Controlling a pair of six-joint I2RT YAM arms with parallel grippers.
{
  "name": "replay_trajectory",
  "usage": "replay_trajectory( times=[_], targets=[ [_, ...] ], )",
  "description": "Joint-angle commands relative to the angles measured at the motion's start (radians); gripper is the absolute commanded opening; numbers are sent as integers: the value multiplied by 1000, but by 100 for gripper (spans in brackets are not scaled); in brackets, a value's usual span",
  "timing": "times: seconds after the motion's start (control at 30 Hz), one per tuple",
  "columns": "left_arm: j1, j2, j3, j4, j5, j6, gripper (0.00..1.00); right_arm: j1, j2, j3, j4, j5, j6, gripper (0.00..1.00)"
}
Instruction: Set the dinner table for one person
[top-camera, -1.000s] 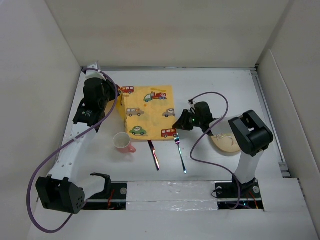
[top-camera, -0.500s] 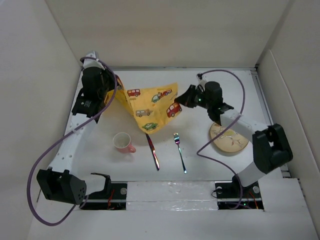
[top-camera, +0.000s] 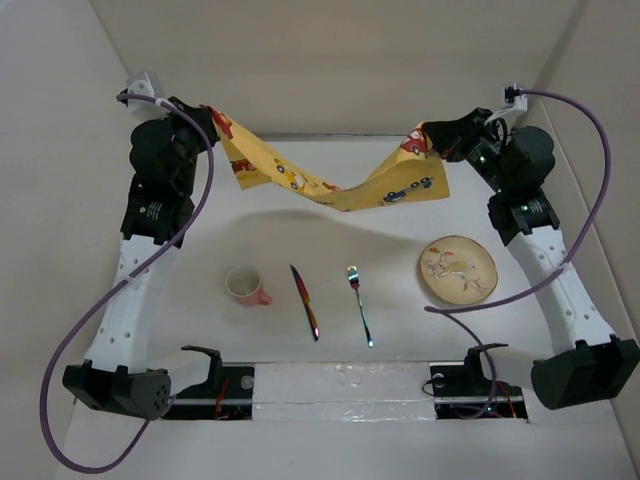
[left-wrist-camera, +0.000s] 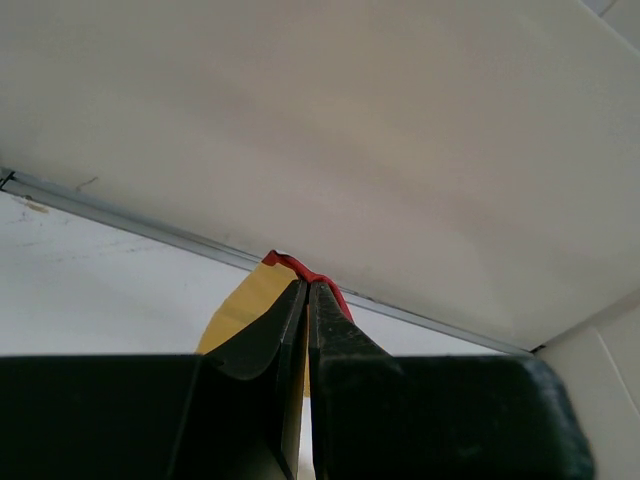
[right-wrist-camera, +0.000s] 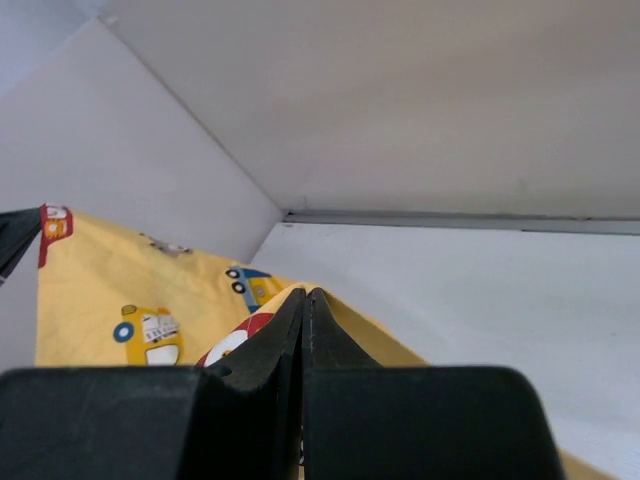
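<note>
A yellow cloth mat (top-camera: 335, 182) printed with cartoon vehicles hangs stretched in the air over the back of the white dinner table (top-camera: 560, 235). My left gripper (top-camera: 212, 120) is shut on its left corner, seen as a red and yellow edge (left-wrist-camera: 262, 290) in the left wrist view. At the opposite corner my right gripper (top-camera: 432, 136) is shut on the mat (right-wrist-camera: 130, 310). On the table below lie a pink cup (top-camera: 244, 285), a knife (top-camera: 305, 301), a fork (top-camera: 360, 303) and a patterned plate (top-camera: 458, 270).
Pale wall panels (top-camera: 330, 70) close in the table at the back and both sides. A purple cable (top-camera: 90, 330) loops along each arm. The arm bases (top-camera: 340, 385) sit at the near edge.
Both grippers have lifted the yellow mat off the table and drawn it apart, the left up and left, the right up and right. The right gripper closed on its corner.
</note>
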Motion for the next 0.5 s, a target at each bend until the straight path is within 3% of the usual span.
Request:
replay_trajectory(
  times=[0.0,0.13,0.27,0.4,0.47],
  targets=[
    [0,52,-23,100,-25,-6,0,-71,103,72,-62,-31,-15,0],
    [10,182,63,96,-44,17,0,-151,287,203,-4,-113,28,0],
    [67,334,205,71,21,13,0,-181,528,498,-63,-175,31,0],
    [101,449,380,-22,94,8,0,-191,634,708,-192,-184,-13,0],
    [101,445,405,-12,110,22,0,-200,631,713,-188,-181,-21,0]
  ],
)
